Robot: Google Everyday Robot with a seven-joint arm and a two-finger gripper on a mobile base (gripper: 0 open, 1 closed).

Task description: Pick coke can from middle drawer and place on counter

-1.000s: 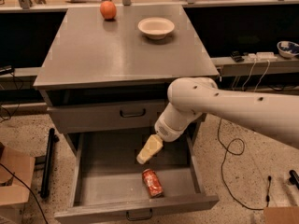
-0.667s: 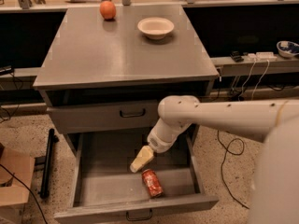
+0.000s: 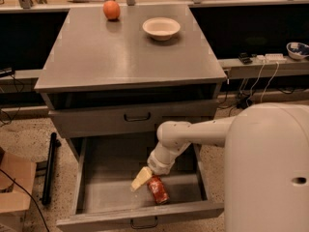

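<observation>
Arm [image 3: 193, 132] bent down into middle drawer [image 3: 108, 173]; gripper [image 3: 141, 178] beside coke can [image 3: 158, 190], grip state unclear.

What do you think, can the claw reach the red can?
Probably yes: the middle drawer is open, nothing covers the coke can, and the claw is down inside, right beside it.

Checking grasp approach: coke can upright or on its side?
On its side: coke can lies flat on the middle drawer floor, gripper beside its rear end.
</observation>
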